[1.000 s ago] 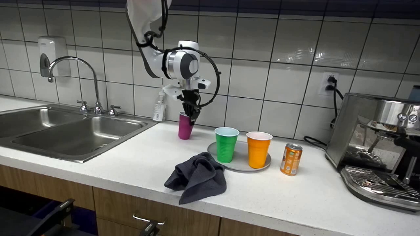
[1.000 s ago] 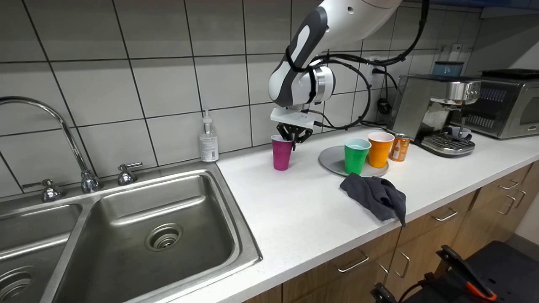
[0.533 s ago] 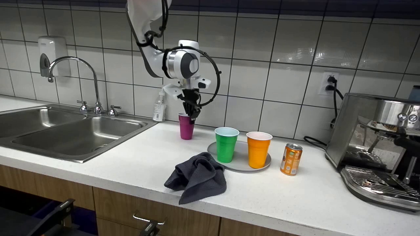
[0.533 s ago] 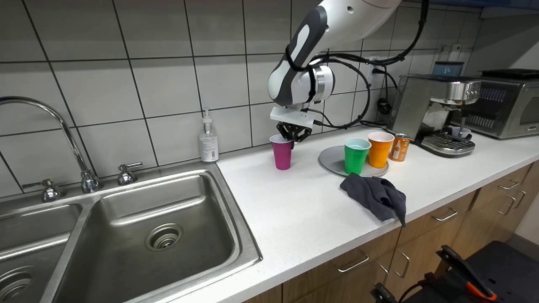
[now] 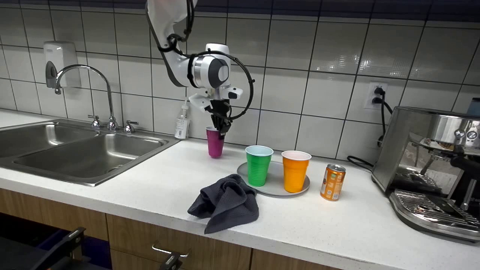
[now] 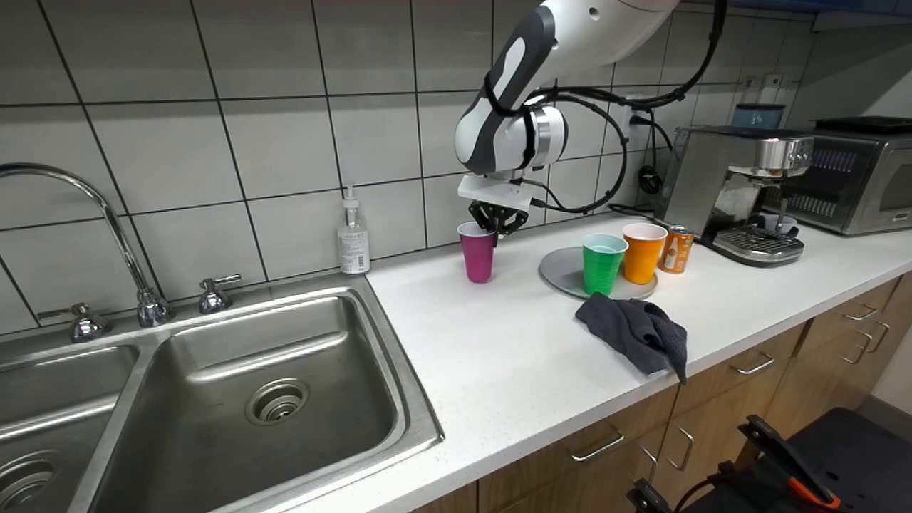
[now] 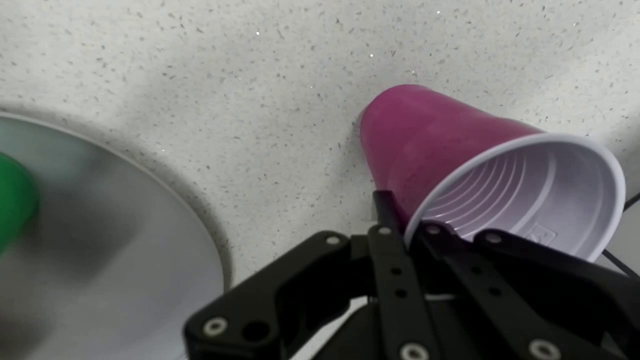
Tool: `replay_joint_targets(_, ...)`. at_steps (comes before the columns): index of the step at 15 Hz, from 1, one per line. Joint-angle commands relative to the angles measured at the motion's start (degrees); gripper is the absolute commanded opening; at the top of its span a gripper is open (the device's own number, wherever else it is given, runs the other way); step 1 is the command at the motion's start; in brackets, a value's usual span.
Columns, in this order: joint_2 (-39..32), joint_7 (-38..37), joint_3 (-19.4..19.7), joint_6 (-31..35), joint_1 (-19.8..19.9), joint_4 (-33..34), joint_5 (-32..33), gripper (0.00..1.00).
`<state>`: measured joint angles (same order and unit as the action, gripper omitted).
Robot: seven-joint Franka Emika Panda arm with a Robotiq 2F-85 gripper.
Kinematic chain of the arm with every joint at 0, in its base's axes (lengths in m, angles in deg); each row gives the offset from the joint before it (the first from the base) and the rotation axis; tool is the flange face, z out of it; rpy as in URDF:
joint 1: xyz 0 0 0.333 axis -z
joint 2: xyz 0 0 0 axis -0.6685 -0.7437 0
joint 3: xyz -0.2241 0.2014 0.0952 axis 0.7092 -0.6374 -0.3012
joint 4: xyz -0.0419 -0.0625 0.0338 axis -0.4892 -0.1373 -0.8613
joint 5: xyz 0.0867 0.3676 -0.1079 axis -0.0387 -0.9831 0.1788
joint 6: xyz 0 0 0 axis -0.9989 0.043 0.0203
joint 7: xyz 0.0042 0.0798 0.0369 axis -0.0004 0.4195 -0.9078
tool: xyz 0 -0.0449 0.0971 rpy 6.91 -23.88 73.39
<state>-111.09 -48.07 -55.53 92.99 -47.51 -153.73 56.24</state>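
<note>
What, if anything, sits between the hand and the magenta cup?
Nothing visible. In the wrist view the hand is shut on the magenta cup, jaws either side of its wall at the rim. The gray plate with the green cup on it lies off to the side, not between them.

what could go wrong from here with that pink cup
The gripper pinches the pink cup at just one side of its rim, one finger inside and one outside, so the cup might tilt or slip. If it were swung low over the plate, it could knock over the green cup, the nearer of the two cups standing there.
</note>
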Motion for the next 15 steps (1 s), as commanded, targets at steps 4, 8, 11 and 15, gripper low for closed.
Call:
replay_joint_targets(4, 0.8, 1.4, 0.1, -1.5, 2.1, 1.6, -0.2, 0.01)
replay_joint_targets(8, 1.0, 1.5, 0.5, -1.3, 3.4, 2.1, -0.4, 0.01)
replay_joint_targets(11, 1.5, 1.6, 0.7, -1.1, 4.6, 2.0, -0.8, 0.01)
replay_joint_targets(15, 2.0, 1.5, 1.2, -0.9, 5.9, 2.0, -0.9, 0.01)
